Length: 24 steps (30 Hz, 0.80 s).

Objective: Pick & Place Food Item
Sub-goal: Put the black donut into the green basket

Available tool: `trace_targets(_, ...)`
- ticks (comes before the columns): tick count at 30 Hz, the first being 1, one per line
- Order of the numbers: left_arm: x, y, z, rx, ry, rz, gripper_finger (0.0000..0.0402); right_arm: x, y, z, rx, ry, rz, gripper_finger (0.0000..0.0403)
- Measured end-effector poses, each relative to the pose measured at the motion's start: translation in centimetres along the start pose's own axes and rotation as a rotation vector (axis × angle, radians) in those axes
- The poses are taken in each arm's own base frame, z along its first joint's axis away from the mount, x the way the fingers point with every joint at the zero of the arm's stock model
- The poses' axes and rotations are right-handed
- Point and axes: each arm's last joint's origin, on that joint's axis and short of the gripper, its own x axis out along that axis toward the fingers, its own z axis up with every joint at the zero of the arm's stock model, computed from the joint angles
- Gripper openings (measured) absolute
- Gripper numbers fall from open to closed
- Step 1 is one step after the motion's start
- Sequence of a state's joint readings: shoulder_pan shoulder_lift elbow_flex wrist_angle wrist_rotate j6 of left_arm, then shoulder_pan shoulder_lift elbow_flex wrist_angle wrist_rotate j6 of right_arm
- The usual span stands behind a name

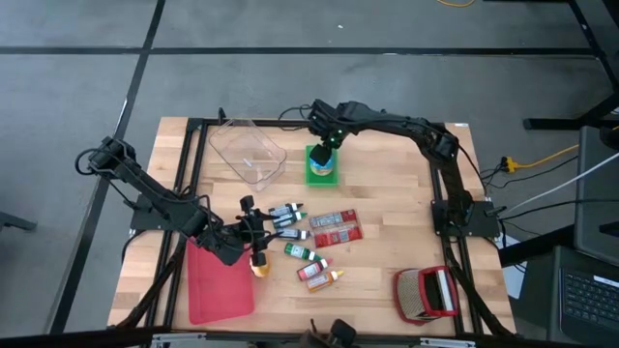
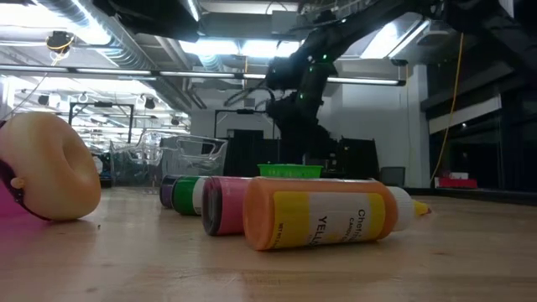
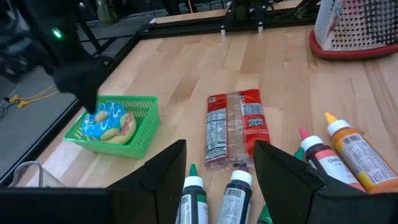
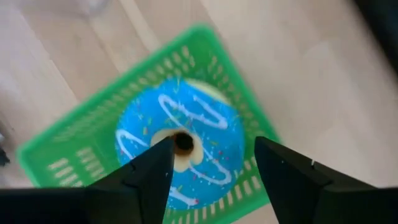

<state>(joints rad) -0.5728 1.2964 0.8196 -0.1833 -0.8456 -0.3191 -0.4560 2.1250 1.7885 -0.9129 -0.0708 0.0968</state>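
A blue-iced doughnut (image 4: 186, 118) lies in a small green basket (image 4: 74, 155) at the table's far middle (image 1: 322, 166). My right gripper (image 4: 211, 155) hangs just over it, pointing down. It is open, with one finger on either side of the doughnut's hole and nothing between them. In the left wrist view the doughnut (image 3: 109, 121) rests on the basket floor (image 3: 140, 127) under that dark gripper (image 3: 81, 87). My left gripper (image 3: 217, 155) waits open at the near left (image 1: 250, 227), above a row of small bottles.
A clear plastic tub (image 1: 249, 152) stands left of the basket. Mid-table lie several small bottles (image 1: 290, 227) and red snack packets (image 1: 334, 227). A tan doughnut (image 2: 46, 176) lies by a red mat (image 1: 219, 285) at the near left. A red-and-white mesh holder (image 1: 426, 293) sits near right.
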Motion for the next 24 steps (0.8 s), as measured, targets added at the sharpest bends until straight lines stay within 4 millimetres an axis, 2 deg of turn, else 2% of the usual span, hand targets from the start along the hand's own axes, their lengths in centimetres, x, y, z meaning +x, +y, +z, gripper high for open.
trace_targets(4,0.0,0.1,0.1,0.018,0.010,-0.030,0.0182,-2.8,0.5,0.4,-0.014,-0.096,0.001,0.0226)
trace_targets(7,0.5,0.3,-0.2,0.068,0.065,-0.116,0.0182,-5.5,0.9,0.3,-0.024,-0.163,0.010,0.0226)
trace_targets(12,1.5,1.7,-1.3,0.111,0.258,-0.185,0.0182,-10.1,2.2,-0.4,-0.052,-0.269,0.025,0.0226)
trace_targets(16,1.1,2.5,-1.4,0.156,0.422,-0.258,0.0176,-12.9,3.4,-1.2,-0.076,-0.333,-0.004,0.0226)
trace_targets(19,0.5,2.6,-0.7,0.141,0.508,-0.357,0.0155,-14.0,4.1,-1.6,-0.090,-0.358,-0.004,0.0226)
trace_targets(24,-0.9,2.1,1.4,0.105,0.549,-0.474,0.0114,-14.0,4.9,-1.8,-0.114,-0.350,0.006,0.0226)
